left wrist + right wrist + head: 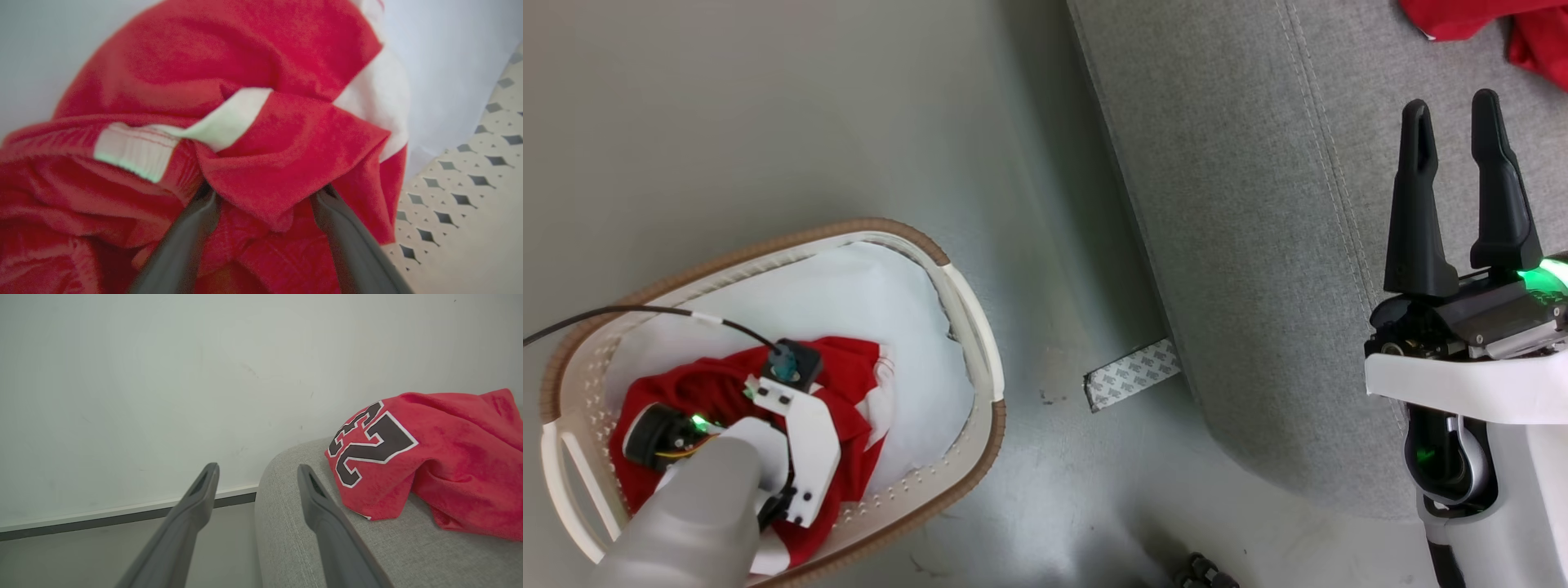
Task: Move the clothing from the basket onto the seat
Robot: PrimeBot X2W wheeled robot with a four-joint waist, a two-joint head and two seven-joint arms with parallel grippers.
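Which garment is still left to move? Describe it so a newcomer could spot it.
Find the oval basket on the floor, left of the grey seat. Inside it, on a pale cloth, lies a crumpled red garment under the left gripper. Unlike the red jersey already on the seat, it shows a white band, not a black number.

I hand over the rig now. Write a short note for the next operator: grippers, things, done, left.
Left gripper: open, down in the basket, straddling a fold of the red garment with the white band; not closed on it.
Right gripper: open, empty, over the seat.
Done: the "23" jersey lies on the seat.
Left: grasp that garment, carry it to the seat.
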